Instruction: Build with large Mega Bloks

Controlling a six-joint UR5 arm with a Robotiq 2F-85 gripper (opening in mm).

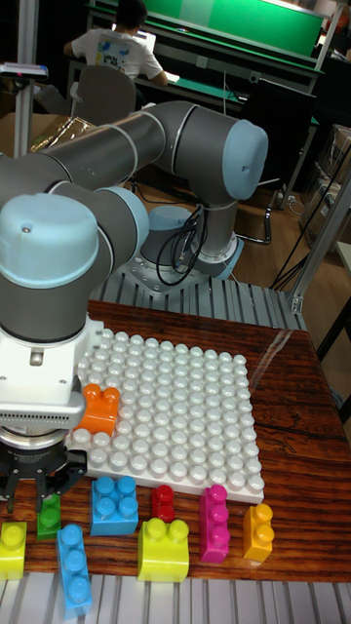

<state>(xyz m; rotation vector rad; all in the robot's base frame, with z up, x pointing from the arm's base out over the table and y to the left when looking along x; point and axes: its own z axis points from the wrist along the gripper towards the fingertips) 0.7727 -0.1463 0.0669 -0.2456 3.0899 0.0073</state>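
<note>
While its grey jointed body sweeps in from 12 o'clock and bends down at the picture's 9 o'clock side, the UR5 arm [146, 136] fills most of the upper frame, its pale blue caps facing the camera. Beneath it lies the wooden table [292, 429], with a ribbed metal strip along its near edge. On the wood rests the white studded baseplate [185, 409], covering the middle of the tabletop. At about 9 o'clock on that plate sits an orange block [99, 409], pressed onto the studs just beside the arm's white wrist housing.

The gripper [37, 487] hangs at roughly 8 o'clock in the frame, over the plate's near left corner. Its dark fingers point down, with a green block [49, 517] showing between and below them; I cannot tell whether the jaws pinch it or merely stand around it.

Loose blocks line the near edge of the table, just off the plate. From largest to smallest: a blue square block [115, 505] near 7 o'clock, a lime-yellow block [163, 549] at 6 o'clock, a long light-blue block [74, 568] tilted across the metal strip, a magenta block [214, 524] standing tall, a yellow-orange block [258, 531] toward 5 o'clock, a lime block [13, 548] at the left edge, and a small red block [163, 502] touching the plate's rim.
</note>
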